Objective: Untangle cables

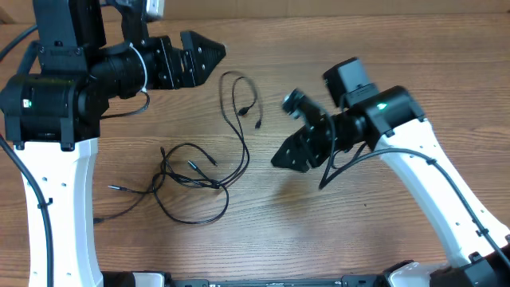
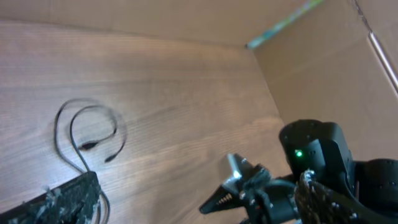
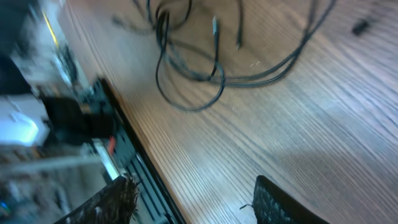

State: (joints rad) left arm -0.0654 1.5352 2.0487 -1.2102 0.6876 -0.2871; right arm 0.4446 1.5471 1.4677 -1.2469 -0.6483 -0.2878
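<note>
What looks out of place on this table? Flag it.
Only the black cables: they lie crossed and looped over one another in a tangle mid-table, one strand running toward the far edge. The left gripper and right gripper hang clear of them. No damage or spill shows.

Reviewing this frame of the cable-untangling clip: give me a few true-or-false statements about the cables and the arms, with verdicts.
1. The cables lie on the wooden table. True.
2. The right gripper is shut on a cable. False: it is open and empty.
3. The cables are fully separated. False: they cross in overlapping loops.
4. A green light glows on the right arm. True.
</note>
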